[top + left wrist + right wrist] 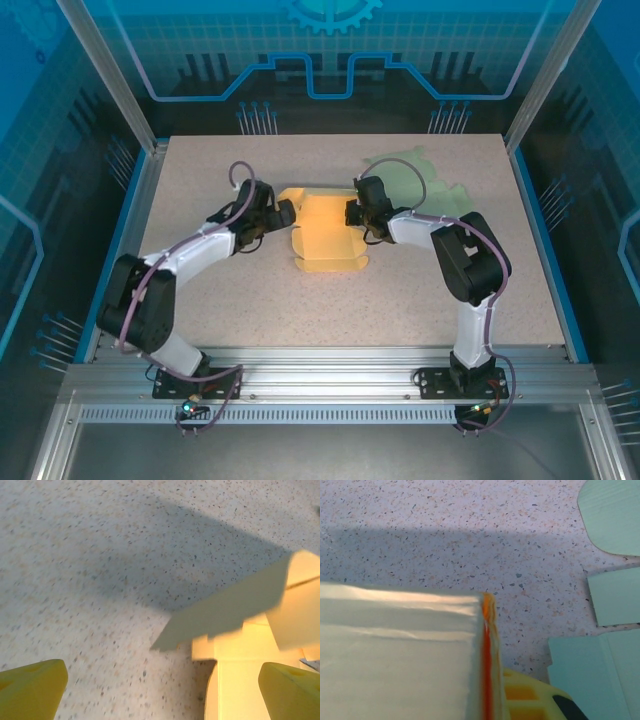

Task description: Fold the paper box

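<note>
Two paper cutouts: one yellow paper box (325, 235), one green sheet (415, 180). Two arms: left arm (190, 262), right arm (455, 250). Two grippers: left gripper (289, 213), right gripper (352, 213). One table (300, 310).

A yellow paper box (325, 235) lies mid-table (250, 310), with the left gripper (288, 213) and right gripper (351, 212) at its opposite sides; a green sheet (415, 178) lies flat behind the right gripper.

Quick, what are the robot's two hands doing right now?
Left gripper: open, holding nothing.
Right gripper: shut on the yellow paper box.
</note>
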Available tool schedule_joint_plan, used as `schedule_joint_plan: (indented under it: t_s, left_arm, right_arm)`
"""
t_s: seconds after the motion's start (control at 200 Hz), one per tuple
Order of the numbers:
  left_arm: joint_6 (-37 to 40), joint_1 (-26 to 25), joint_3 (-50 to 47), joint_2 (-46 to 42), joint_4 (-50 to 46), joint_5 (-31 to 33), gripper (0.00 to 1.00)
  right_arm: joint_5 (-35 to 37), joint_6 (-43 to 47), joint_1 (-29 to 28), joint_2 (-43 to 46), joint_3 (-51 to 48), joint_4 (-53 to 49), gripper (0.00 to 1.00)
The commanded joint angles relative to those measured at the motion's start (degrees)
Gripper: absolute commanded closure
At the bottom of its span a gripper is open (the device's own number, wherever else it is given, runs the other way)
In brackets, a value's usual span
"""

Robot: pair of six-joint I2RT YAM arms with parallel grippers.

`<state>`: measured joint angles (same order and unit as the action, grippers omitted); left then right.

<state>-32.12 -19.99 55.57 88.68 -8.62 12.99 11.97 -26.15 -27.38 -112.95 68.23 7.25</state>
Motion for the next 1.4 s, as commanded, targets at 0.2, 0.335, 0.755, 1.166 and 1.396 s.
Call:
schedule_joint_plan:
  t_s: [0.2,0.335,0.755,1.166,1.396]
  left_arm:
    - [-11.13,0.04,-9.45,-5.76,12.56,-11.64,0.01]
    - [-16.34,-1.45,-14.29,-3.09,28.66,-16.8,0.02]
    - [-14.68,-2.78,-12.45,8.87,43.65,-16.6,0.06]
    - [-5.61,-2.73,-6.96,13.62,44.72,-19.14,0.1]
    - [0.4,-2.43,-6.45,13.2,42.6,-18.0,0.08]
  right_arm:
    - [2.12,0.1,-1.71,-0.47,2.0,-1.77,0.9]
    - [2.49,0.15,-1.91,-0.28,1.82,-2.15,0.9]
    - [2.04,0.1,-2.66,1.04,0.9,-1.19,0.89]
    - [1.22,-0.28,-2.96,0.47,0.99,-0.74,0.89]
    - [0.71,-0.02,-3.03,0.42,0.78,-0.74,0.89]
